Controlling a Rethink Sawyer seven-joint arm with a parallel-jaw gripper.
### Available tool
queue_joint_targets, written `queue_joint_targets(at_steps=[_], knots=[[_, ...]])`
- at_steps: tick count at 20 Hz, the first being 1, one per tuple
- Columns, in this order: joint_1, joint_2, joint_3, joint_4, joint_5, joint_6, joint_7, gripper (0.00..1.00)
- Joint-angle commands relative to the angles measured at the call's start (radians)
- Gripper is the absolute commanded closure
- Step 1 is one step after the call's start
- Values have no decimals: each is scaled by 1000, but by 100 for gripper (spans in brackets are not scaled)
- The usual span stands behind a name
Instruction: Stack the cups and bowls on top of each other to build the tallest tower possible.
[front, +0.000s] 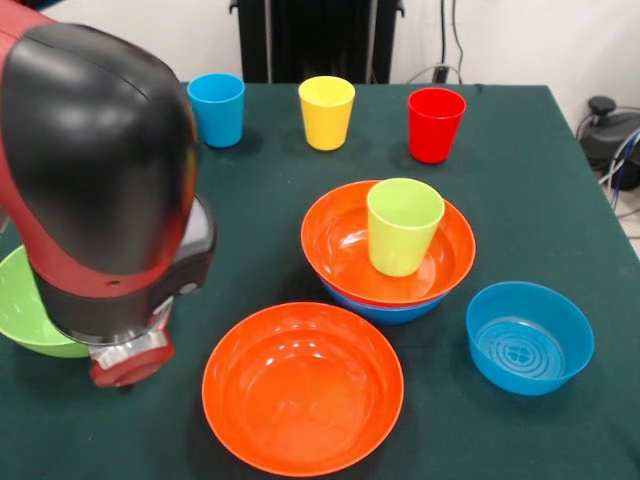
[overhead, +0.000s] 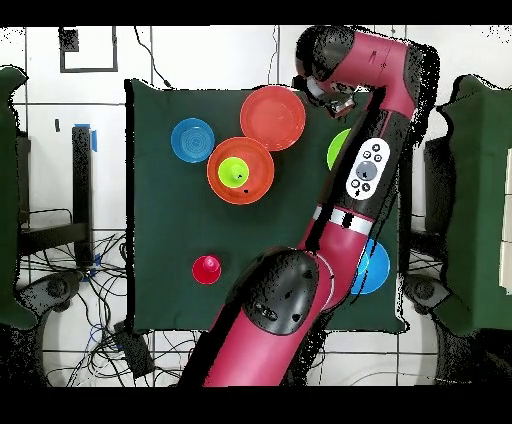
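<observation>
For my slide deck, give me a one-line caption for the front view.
Sawyer arm beside a green bowl, green cup in stacked orange bowl.

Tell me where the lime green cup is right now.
The lime green cup stands upright inside the orange bowl stacked on a blue bowl, mid-table in the front view.

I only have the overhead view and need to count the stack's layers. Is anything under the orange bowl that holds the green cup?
Observer: Yes. The front view shows a blue bowl nested beneath that orange bowl; its side peeks out below.
Operator: The arm hides part of my view. Any cups besides the red cup?
Observer: A yellow cup and a blue cup, both upright, in a row with the red one.
</observation>
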Motion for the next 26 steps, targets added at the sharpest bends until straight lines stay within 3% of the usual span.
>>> queue_joint_targets(at_steps=[1, 8, 21, 22, 26], knots=[[-17, 30, 95, 82, -112, -48, -62, 0], [-26, 38, 110, 94, -126, -61, -65, 0], [-33, 32, 159, 97, -220, -18, -131, 0], [-34, 31, 162, 98, -224, -16, -141, 100], [-34, 30, 177, 103, -243, -7, -161, 100]])
